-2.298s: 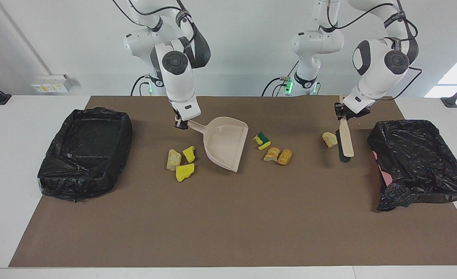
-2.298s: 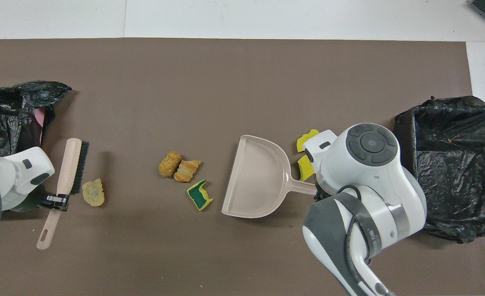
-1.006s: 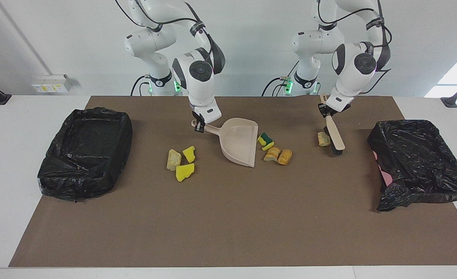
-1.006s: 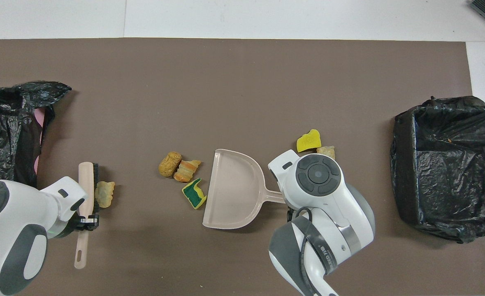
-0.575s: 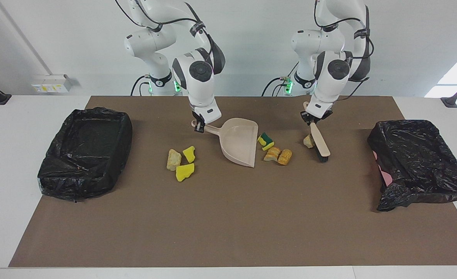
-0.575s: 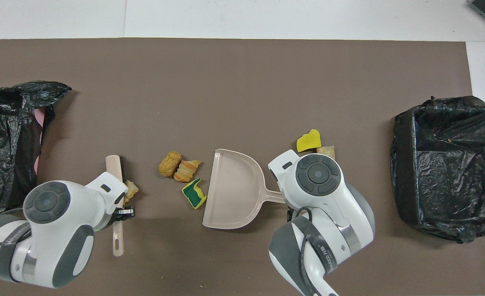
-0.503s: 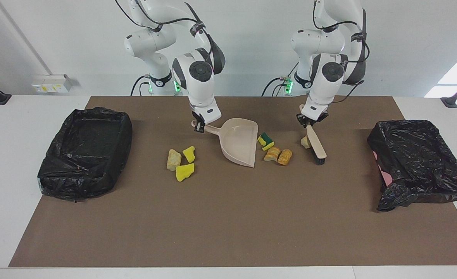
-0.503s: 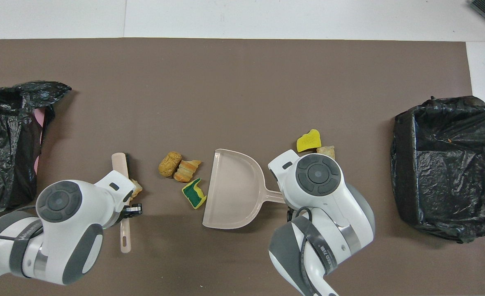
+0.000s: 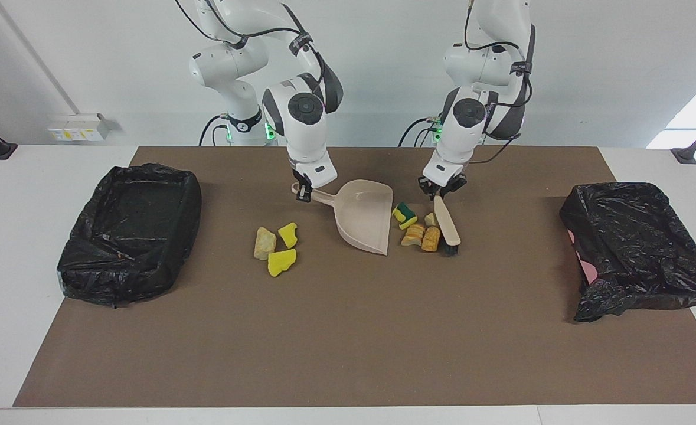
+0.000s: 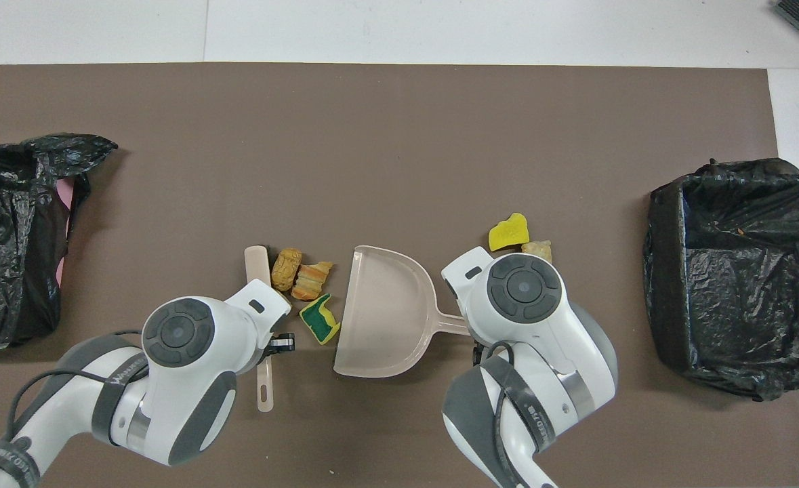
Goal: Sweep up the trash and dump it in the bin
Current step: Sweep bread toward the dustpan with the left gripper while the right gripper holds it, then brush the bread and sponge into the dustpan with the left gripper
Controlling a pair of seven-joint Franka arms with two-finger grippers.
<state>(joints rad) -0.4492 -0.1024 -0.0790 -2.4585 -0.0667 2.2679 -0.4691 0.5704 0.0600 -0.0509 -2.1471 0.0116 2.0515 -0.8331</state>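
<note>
The left gripper (image 9: 442,193), clenched on the brush (image 9: 447,227), has swept a tan lump against the trash (image 9: 417,227) at the dustpan's (image 9: 364,215) 3 o'clock mouth in the facing view. The right gripper (image 9: 304,193) stays clenched on the dustpan handle. Overhead, both arms hide their fingertips and part of the trash; three scraps (image 9: 275,245) at the dustpan's 9 o'clock remain unswept, and neither bin (image 9: 129,233) has received anything visible.

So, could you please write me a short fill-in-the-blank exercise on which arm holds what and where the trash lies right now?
1. The right gripper is shut on the handle of the ____.
2. The left gripper is shut on the handle of the ____.
3. The green-backed sponge lies between the brush and the ____ of the dustpan.
4. The bin liners are ____ in colour.

Missing words: dustpan; brush; mouth; black
</note>
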